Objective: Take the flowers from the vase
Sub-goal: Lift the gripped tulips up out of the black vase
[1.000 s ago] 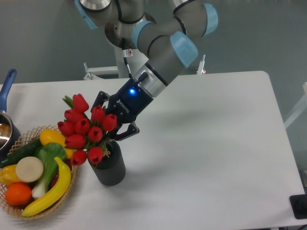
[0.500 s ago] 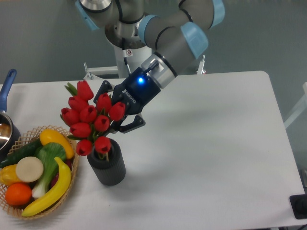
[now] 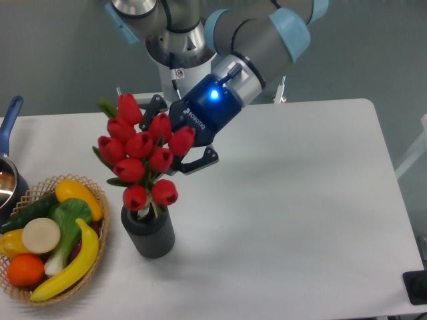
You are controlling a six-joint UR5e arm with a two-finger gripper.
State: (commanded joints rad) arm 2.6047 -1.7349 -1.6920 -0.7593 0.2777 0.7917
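Note:
The flowers (image 3: 143, 155), a bunch of red closed tulip buds with green leaves, hang lifted over the vase (image 3: 148, 233), a short dark grey ribbed cylinder at the table's front left. Their lowest buds sit just above the vase's mouth, and pale stems still reach down into it. My gripper (image 3: 179, 148) comes in from the upper right and is shut on the flowers, its black fingers partly hidden behind the buds. A blue light glows on the gripper's wrist.
A woven wicker basket (image 3: 13, 288) with a banana, an orange, a cucumber and other produce stands left of the vase. A pot with a blue handle (image 3: 8, 120) sits at the far left edge. The arm's base stands behind the table.
My gripper has risen and shifted to the right with the flowers in it. The bunch now stands higher over the vase, with the lowest buds clear of its rim.

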